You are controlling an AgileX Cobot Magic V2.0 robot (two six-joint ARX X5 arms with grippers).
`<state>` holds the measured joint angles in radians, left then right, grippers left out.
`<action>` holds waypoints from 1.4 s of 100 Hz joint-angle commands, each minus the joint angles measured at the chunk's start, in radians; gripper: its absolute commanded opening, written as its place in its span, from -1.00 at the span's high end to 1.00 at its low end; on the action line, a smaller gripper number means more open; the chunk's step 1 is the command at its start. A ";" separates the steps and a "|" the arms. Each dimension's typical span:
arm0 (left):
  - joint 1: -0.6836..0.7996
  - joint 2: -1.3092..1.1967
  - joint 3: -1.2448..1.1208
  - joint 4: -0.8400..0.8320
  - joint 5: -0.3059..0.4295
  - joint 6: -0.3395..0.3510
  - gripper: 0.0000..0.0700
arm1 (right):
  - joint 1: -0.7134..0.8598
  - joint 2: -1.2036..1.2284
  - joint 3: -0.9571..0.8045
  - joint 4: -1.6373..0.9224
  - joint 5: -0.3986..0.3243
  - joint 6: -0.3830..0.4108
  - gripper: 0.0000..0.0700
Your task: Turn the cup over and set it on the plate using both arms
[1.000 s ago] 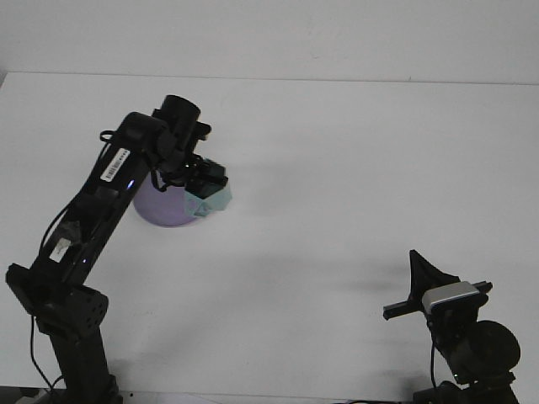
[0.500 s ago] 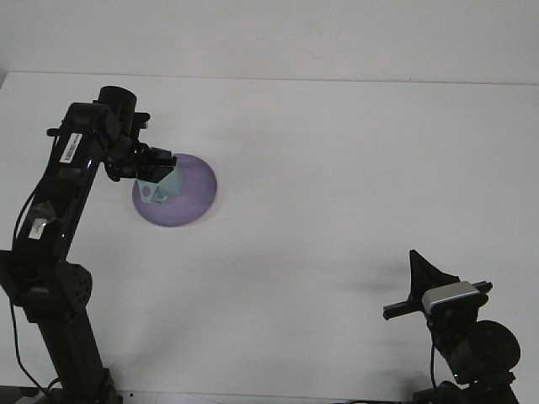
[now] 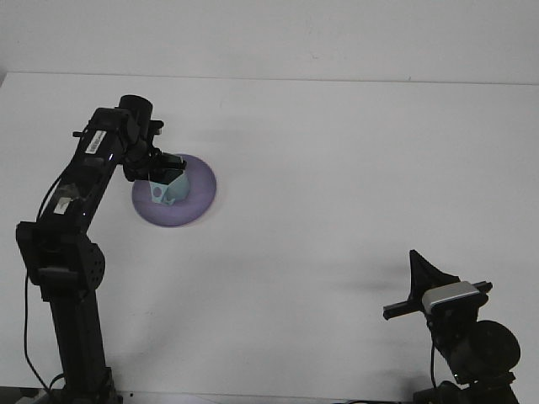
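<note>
**Cup held over the plate by the left claw**

The white counter is seen wide open across its middle and right, and nothing is found between the plate and the far edge. The plate is set well in from the left edge, with free room left on every side.

Against the picture half a second back, the left arm is now seen swung slightly rightward, and the pale green cup has been carried further in over the plate.

The cup is gripped by the left claw, clamped on its upper part, with the cup hanging just below over the plate's left half. The right claw is parked low at the near right; whether it is apart or together cannot be told.
</note>
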<state>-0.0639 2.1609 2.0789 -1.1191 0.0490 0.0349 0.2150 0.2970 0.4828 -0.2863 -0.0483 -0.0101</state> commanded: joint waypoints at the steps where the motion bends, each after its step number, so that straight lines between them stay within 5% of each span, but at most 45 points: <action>1: -0.002 0.032 0.021 0.000 -0.007 0.007 0.97 | 0.002 0.005 0.008 0.006 0.004 0.014 1.00; 27: -0.002 0.034 0.021 0.007 -0.006 0.010 0.88 | 0.002 0.005 0.008 0.006 0.004 0.014 1.00; 42: -0.002 0.034 0.022 0.011 -0.006 0.010 -0.05 | 0.002 0.005 0.008 0.006 0.004 0.014 1.00; 49: -0.002 0.033 0.034 0.004 -0.006 0.010 -0.25 | 0.002 0.005 0.008 0.006 0.004 0.014 1.00; 106: 0.027 -0.296 0.203 -0.123 0.006 -0.001 -0.16 | 0.002 0.005 0.008 0.002 0.004 0.014 1.00; 113: 0.027 -0.369 0.203 -0.121 0.006 -0.001 0.13 | 0.002 0.005 0.008 0.002 0.004 0.014 1.00; 126: 0.027 -0.489 0.202 -0.139 0.008 0.000 1.00 | 0.002 0.005 0.008 0.002 0.004 0.014 1.00; 140: 0.026 -0.632 0.141 -0.139 0.008 0.007 0.96 | 0.002 0.005 0.008 0.002 0.004 0.014 1.00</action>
<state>-0.0368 1.5642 2.2307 -1.2537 0.0517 0.0360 0.2150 0.2970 0.4828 -0.2928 -0.0486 -0.0101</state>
